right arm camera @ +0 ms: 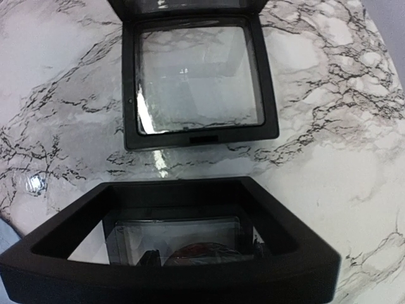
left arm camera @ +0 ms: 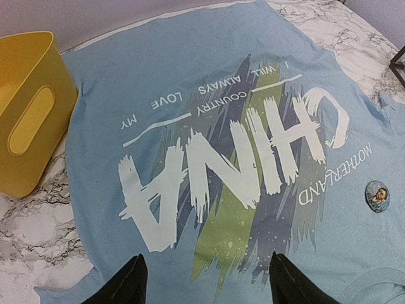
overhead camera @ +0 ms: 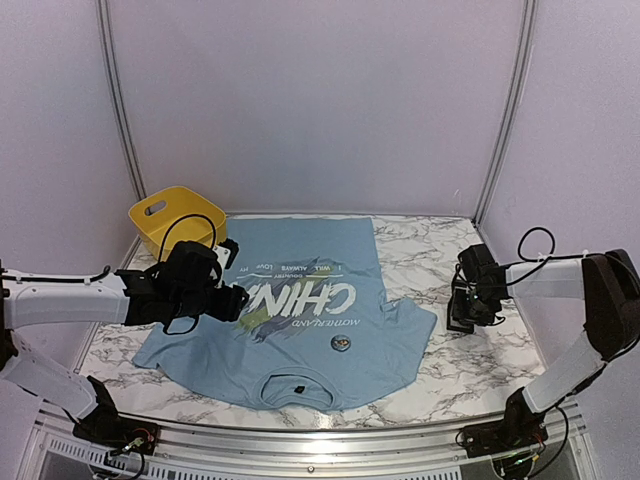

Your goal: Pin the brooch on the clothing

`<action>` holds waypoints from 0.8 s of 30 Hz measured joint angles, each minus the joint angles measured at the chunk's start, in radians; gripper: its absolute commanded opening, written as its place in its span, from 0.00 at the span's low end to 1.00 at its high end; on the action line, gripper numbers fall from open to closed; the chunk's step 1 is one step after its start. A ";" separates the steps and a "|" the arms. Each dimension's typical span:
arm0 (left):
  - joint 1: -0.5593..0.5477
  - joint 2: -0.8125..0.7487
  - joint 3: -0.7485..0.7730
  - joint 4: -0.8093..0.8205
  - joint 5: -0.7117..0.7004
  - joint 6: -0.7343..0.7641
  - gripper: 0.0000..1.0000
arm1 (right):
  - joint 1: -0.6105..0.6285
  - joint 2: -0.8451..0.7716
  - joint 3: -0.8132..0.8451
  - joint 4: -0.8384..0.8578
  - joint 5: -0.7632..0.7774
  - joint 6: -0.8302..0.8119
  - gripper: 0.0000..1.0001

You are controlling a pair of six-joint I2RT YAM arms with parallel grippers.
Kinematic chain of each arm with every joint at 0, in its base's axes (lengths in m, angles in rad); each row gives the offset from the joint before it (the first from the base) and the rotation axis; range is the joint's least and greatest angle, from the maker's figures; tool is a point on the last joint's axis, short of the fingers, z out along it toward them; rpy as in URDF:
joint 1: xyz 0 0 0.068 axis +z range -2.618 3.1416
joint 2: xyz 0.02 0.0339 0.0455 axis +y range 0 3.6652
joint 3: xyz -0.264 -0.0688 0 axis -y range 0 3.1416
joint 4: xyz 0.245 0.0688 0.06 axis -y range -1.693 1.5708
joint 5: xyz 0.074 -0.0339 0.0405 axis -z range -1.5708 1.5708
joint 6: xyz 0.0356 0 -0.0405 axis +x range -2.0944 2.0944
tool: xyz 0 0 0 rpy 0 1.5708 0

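Nearest you in the top view, the T-shirt (overhead camera: 300,380) lies flat on the marble table (overhead camera: 445,375) with its collar toward the bottom edge. It is light blue, with white "CHINA" lettering and yellow-green streaks. The brooch (overhead camera: 341,343), a small round badge with a dark picture, sits on the chest just below and right of the lettering, near centre frame. You can't tell from here whether its pin is through the cloth or it merely lies there. The left gripper (left arm camera: 207,256) hovers over the shirt's left side, jaws apart, nothing between them. The right gripper (overhead camera: 465,300) is at right of frame, off the shirt, over an open black case (right arm camera: 171,272) with something reddish inside; its jaws are part open, but whether they are moving can't be read. Judgement: placing looks done, fastening unconfirmed. The next move calls for you to close the right gripper at the black case. Farthest back, upper left, sits a yellow basket (overhead camera: 175,215).
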State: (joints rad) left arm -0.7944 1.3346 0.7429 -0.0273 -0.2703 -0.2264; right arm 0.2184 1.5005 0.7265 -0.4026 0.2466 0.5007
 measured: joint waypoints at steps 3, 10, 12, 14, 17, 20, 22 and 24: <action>0.000 0.000 0.000 0.000 0.000 0.003 0.68 | 0.000 -0.002 0.000 -0.001 0.000 -0.005 0.37; 0.000 -0.001 0.000 0.000 0.000 0.003 0.68 | 0.000 -0.032 0.000 -0.038 -0.006 -0.008 0.35; 0.000 -0.006 0.000 0.000 -0.002 0.003 0.68 | 0.002 -0.061 -0.003 -0.062 -0.010 -0.009 0.35; 0.000 -0.016 0.000 0.000 -0.005 0.003 0.68 | 0.007 -0.089 -0.006 -0.078 -0.016 -0.012 0.35; 0.000 -0.034 -0.003 0.003 -0.008 0.003 0.67 | 0.023 -0.123 -0.008 -0.096 -0.027 -0.021 0.34; 0.000 -0.061 -0.023 0.027 -0.008 0.003 0.67 | 0.055 -0.145 -0.008 -0.111 -0.042 -0.034 0.32; 0.000 -0.094 -0.046 0.050 -0.006 0.003 0.67 | 0.089 -0.161 -0.008 -0.117 -0.063 -0.055 0.31; 0.000 -0.131 -0.067 0.076 -0.003 0.001 0.67 | 0.126 -0.185 -0.008 -0.116 -0.093 -0.084 0.29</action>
State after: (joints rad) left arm -0.7944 1.2034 0.6758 0.0486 -0.2729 -0.2253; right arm 0.3447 1.3151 0.7189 -0.5190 0.1532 0.4164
